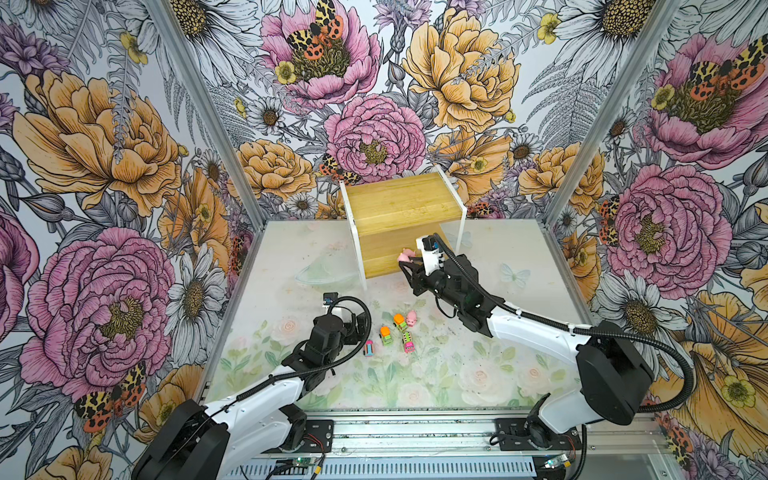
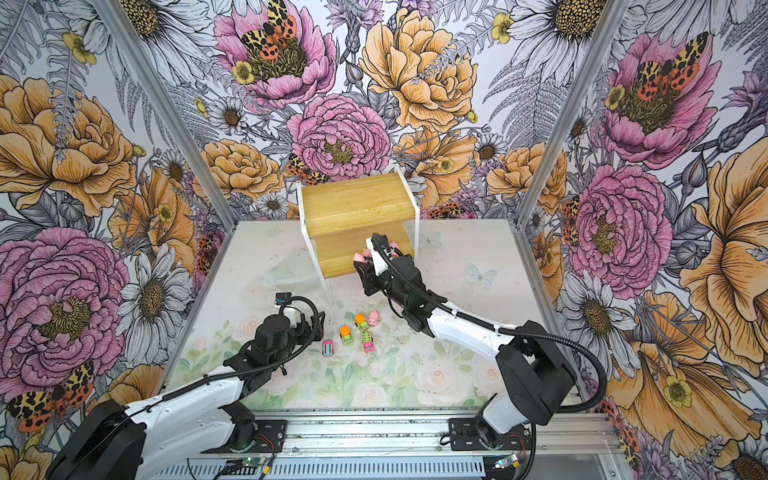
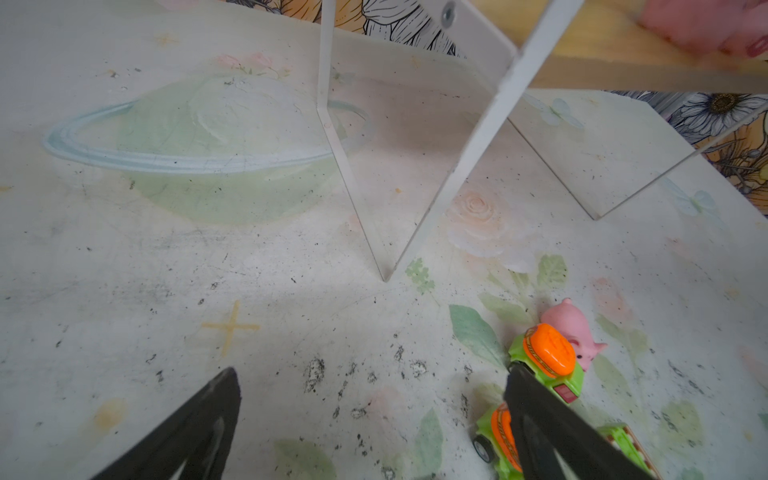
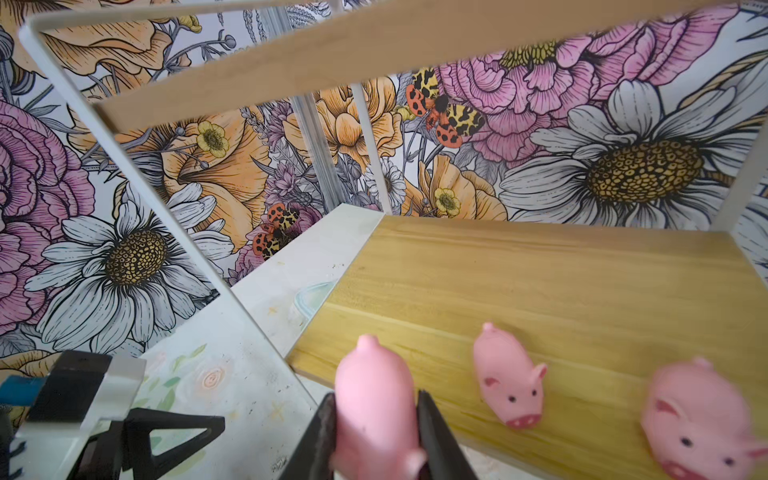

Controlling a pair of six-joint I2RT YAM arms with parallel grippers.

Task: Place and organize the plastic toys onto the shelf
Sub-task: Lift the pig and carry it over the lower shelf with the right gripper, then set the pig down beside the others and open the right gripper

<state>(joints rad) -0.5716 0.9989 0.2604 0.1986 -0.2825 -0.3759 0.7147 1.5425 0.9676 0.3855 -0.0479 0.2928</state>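
Note:
My right gripper [image 4: 376, 395] is shut on a pink pig [image 4: 374, 386] at the front left corner of the shelf's lower board [image 4: 540, 282]. Two more pigs [image 4: 509, 382] [image 4: 702, 419] lie on that board to its right. In both top views the bamboo shelf [image 1: 395, 203] stands at the back middle. On the table in front of it lie a pig [image 1: 412, 318], two green trucks with orange tops [image 1: 400, 322] [image 1: 385, 335] and two striped cars [image 1: 368, 348] [image 1: 408, 342]. My left gripper [image 3: 372, 370] is open and empty, low over the table just left of the trucks [image 3: 548, 361].
The shelf's clear side panel and white leg [image 3: 449, 174] stand on the table just beyond my left gripper. Floral walls close in the back and both sides. A metal rail [image 1: 415, 432] runs along the front edge.

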